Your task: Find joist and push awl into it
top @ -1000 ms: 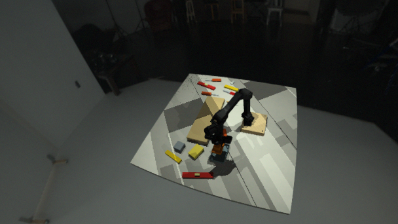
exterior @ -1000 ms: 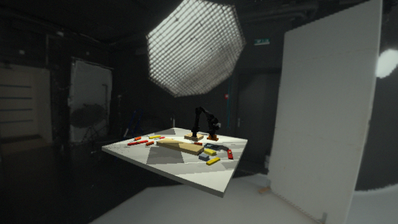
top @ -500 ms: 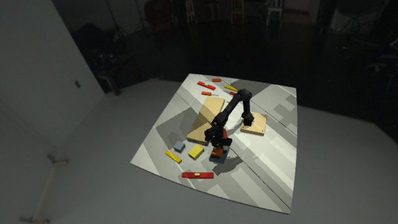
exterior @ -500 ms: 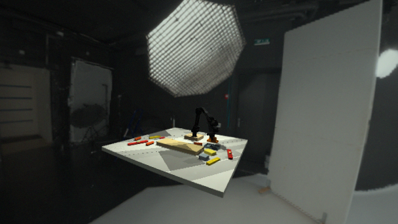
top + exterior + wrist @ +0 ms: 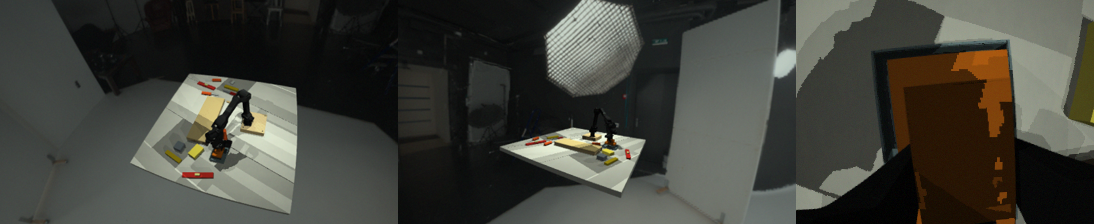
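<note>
My gripper (image 5: pixel 220 149) (image 5: pixel 610 140) (image 5: pixel 957 143) is shut on the orange stud finder (image 5: pixel 217 153) (image 5: pixel 946 72). The stud finder is upright within the rim of the blue-grey tray (image 5: pixel 217 161) (image 5: pixel 876 90); whether it rests on the tray's bottom cannot be told. The awl's orange handle (image 5: pixel 224 133) (image 5: pixel 596 143) shows on the table beside the tray, partly behind the arm in the top view; its tip is hidden there. The wooden floor panel (image 5: pixel 210 109) (image 5: pixel 575 145) lies beside the arm. No joist or hole can be seen in it.
A yellow block (image 5: pixel 196 151) (image 5: pixel 608 152), a grey block (image 5: pixel 179 146) (image 5: pixel 601 157) and a dark yellow bar (image 5: pixel 173 156) lie near the tray. A red level (image 5: pixel 190 175) (image 5: pixel 628 154) lies at the near edge. Several tools lie beyond the panel. The arm stands on a wooden base (image 5: pixel 259 124).
</note>
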Tool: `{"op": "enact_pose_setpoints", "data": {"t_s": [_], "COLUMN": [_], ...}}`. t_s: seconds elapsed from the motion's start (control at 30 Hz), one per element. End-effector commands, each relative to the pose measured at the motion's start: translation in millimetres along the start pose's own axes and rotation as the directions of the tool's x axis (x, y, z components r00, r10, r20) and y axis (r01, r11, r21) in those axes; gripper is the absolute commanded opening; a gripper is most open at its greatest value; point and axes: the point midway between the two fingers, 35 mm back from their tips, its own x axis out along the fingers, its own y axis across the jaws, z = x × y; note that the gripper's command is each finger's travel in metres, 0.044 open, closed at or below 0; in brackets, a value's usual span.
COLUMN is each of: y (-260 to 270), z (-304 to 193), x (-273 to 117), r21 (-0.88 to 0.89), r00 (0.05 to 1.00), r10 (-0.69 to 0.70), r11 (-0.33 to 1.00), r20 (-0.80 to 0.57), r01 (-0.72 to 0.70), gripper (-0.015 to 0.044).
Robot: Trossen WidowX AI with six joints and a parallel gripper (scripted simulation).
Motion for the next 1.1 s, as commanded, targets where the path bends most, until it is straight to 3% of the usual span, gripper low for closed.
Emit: {"op": "enact_pose_setpoints", "data": {"t_s": [0.0, 0.93, 1.07], "y": [1, 2, 2], "z": [-3, -14, -13], "x": [9, 37, 36], "r21": [0.004, 0.004, 0.001], "r00": [1.000, 1.000, 1.000], "r10": [0.004, 0.004, 0.002], "r11": [1.000, 1.000, 1.000], "r20": [-0.001, -0.001, -0.003], "r01": [-0.004, -0.004, -0.002], "gripper": [0.0000, 0.0000, 0.0105]}}
